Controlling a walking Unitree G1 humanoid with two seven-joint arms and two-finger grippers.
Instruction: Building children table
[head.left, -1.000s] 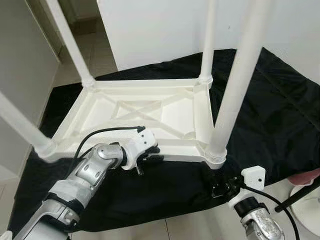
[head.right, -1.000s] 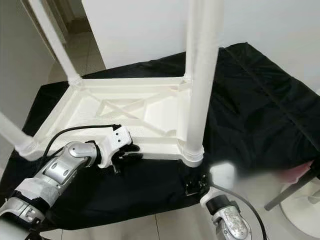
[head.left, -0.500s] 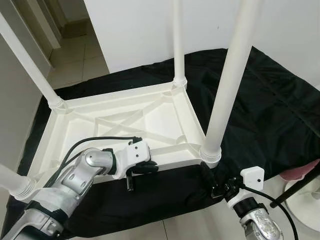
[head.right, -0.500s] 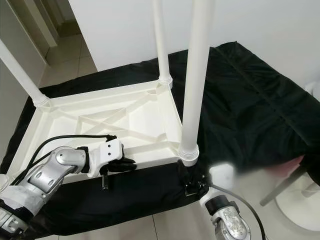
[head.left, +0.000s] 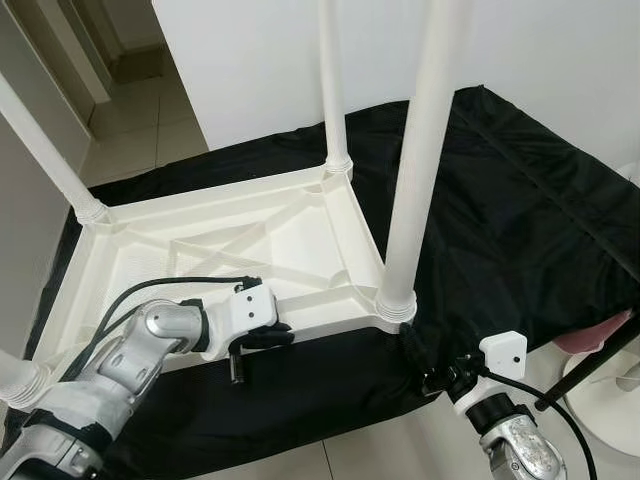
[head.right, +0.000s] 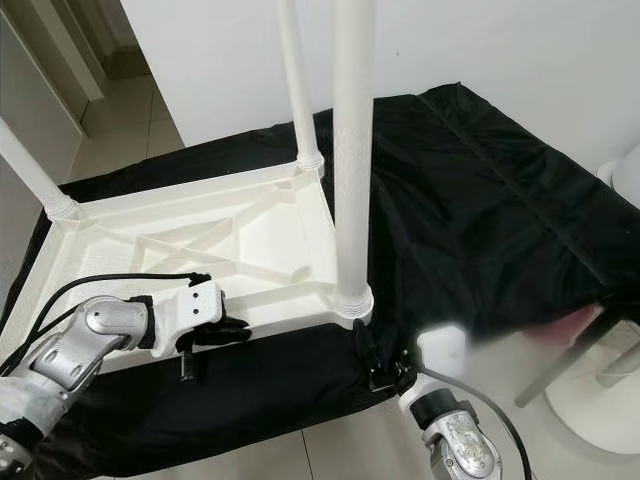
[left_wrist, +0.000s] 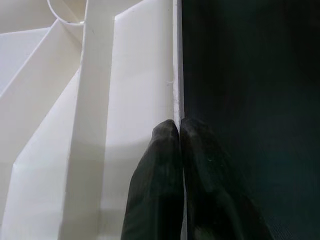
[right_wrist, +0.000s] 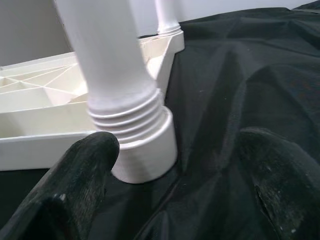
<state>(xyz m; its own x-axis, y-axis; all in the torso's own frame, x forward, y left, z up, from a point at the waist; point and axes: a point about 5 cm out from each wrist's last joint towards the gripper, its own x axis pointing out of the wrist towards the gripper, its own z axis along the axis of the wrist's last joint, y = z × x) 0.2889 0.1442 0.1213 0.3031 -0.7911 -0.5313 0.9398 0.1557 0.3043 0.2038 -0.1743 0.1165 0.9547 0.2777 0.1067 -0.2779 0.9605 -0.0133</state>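
Observation:
The white plastic children's table (head.left: 300, 235) lies upside down on a black cloth (head.left: 500, 200), with its legs pointing up. My left gripper (head.left: 278, 336) is at the table's near rim (left_wrist: 175, 60), fingers (left_wrist: 162, 150) pressed together on that thin edge. The near-right leg (head.left: 420, 150) stands screwed into its corner socket (right_wrist: 145, 150). Just in front of that corner, over the cloth's edge, my right gripper (head.left: 437, 381) is open. Its two fingers (right_wrist: 85, 165) are spread wide with the leg base between and beyond them, not touching it.
The cloth covers a low platform against a white wall (head.left: 560, 50). Tiled floor (head.left: 140, 130) runs back left through a doorway. At the right edge are a pink object (head.left: 590, 340), a black rod (head.left: 590, 365) and a white round base (head.left: 610, 390).
The camera has shifted, and the table has turned on the cloth and sits further left in view. My left gripper stays on the near rim; the right gripper stays by the corner leg.

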